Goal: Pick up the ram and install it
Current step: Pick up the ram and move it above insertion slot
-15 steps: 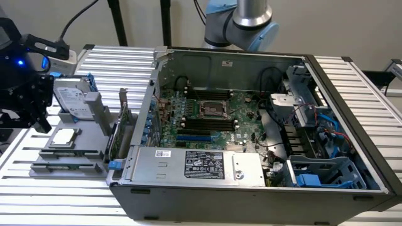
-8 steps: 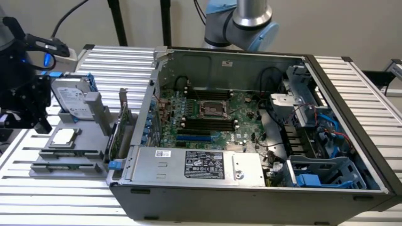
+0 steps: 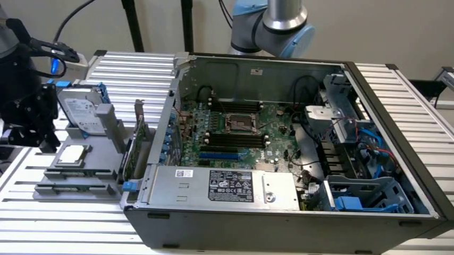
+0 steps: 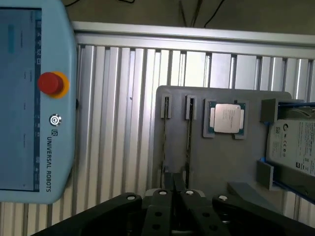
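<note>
The ram (image 3: 78,173) is sitting in the gray tray (image 3: 95,159), off to the exterior view's left of the open computer case (image 3: 284,226). There are 2 sticks lying side by side in their own narrow slots. From the wrist view they're edge-on, just thin dark lines (image 4: 189,142). The gripper (image 4: 175,184) hangs right over the near ends of those slots. Honestly can't tell whether it's spread or pinching anything.

Next to the sticks on the same tray there's 1 silver processor chip (image 4: 226,119), then a hard drive (image 4: 295,145) in a blue frame at the far end. A green card (image 3: 138,138) stands upright between tray and case. Inside the case the motherboard (image 3: 241,133) lies flat with its black slots. A control tablet (image 4: 29,98) with a red button (image 4: 50,83) lies on the ribbed metal table (image 4: 123,123), near the tray.
</note>
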Motion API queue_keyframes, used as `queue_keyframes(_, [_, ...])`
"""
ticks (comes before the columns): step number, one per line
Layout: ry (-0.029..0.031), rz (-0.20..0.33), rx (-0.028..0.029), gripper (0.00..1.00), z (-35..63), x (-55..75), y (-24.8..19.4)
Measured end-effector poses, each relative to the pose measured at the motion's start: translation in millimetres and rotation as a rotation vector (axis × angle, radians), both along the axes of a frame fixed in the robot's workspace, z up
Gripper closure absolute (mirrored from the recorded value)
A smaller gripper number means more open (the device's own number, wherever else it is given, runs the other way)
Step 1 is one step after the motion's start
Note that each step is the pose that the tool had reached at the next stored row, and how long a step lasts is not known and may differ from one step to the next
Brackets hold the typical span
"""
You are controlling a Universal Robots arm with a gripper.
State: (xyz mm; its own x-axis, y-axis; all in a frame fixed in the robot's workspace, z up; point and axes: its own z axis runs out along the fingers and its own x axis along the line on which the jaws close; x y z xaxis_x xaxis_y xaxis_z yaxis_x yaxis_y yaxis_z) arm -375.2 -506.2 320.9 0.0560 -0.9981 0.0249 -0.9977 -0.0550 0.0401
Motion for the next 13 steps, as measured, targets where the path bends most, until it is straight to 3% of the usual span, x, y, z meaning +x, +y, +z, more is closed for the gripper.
queue_keyframes(5, [-0.0001, 0.0, 0.0002, 0.64, -1.1, 0.1, 0.1])
queue_keyframes(13, [-0.0004, 0.0, 0.0026, 0.64, -14.8, 0.0, -0.3])
